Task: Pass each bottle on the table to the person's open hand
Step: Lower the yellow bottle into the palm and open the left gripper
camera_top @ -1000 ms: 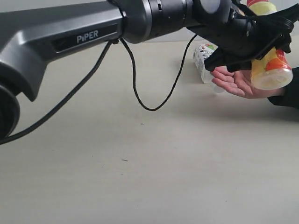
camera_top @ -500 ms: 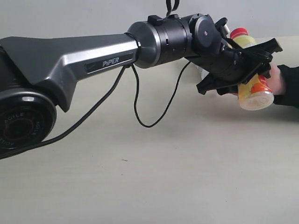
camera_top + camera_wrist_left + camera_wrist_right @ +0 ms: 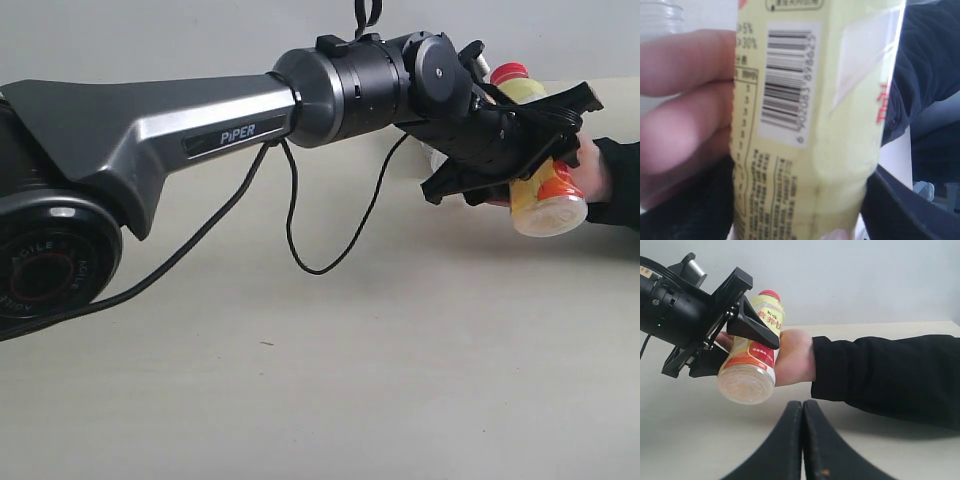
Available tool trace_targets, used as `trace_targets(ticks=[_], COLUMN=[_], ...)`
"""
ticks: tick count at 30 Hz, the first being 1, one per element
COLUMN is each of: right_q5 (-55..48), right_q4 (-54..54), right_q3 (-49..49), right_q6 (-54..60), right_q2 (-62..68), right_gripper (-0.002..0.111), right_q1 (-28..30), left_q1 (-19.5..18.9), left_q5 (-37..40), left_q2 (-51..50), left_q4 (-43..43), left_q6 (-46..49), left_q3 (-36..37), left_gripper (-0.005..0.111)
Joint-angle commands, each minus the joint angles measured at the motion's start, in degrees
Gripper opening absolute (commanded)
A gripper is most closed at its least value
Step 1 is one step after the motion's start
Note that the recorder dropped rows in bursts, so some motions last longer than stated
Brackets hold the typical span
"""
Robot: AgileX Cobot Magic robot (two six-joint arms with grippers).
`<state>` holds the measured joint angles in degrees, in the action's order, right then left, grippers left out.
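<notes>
End effector [image 3: 528,150] around bottle [image 3: 548,205] (hand [image 3: 599,172] half-hidden)

Black sleeve [image 3: 880,375], plain pale grey wall [image 3: 865,280] behind

The yellow bottle [image 3: 545,200] has a red cap [image 3: 510,72], an orange-red label band [image 3: 757,354] and a black-and-white barcode [image 3: 787,80]. Beside it is a black sleeve [image 3: 880,375]. Under it is the pale beige bench [image 3: 350,380].
</notes>
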<state>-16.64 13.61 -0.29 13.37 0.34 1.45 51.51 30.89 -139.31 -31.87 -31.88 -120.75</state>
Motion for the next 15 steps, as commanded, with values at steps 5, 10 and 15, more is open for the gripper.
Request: trace_targets(ticks=[5,10,15], right_q5=[0.44,0.44,0.33], right_q4=[-0.24,-0.24,-0.24], right_q3=[0.29,0.29,0.29], right_q6=[0.07,0.07,0.07], right_q2=[-0.34,-0.34,-0.34], right_gripper=[0.0,0.0,0.0], right_q1=[0.35,0.35,0.35], left_q1=[-0.18,-0.18,-0.18], left_q5=[-1.08,-0.91,-0.19], left_q2=[0.03,0.14,0.89], left_q4=[-0.16,-0.16,-0.16], left_q6=[0.12,0.12,1.01], left_q3=[-0.06,-0.06,-0.06], left_gripper=[0.087,0.091,0.091])
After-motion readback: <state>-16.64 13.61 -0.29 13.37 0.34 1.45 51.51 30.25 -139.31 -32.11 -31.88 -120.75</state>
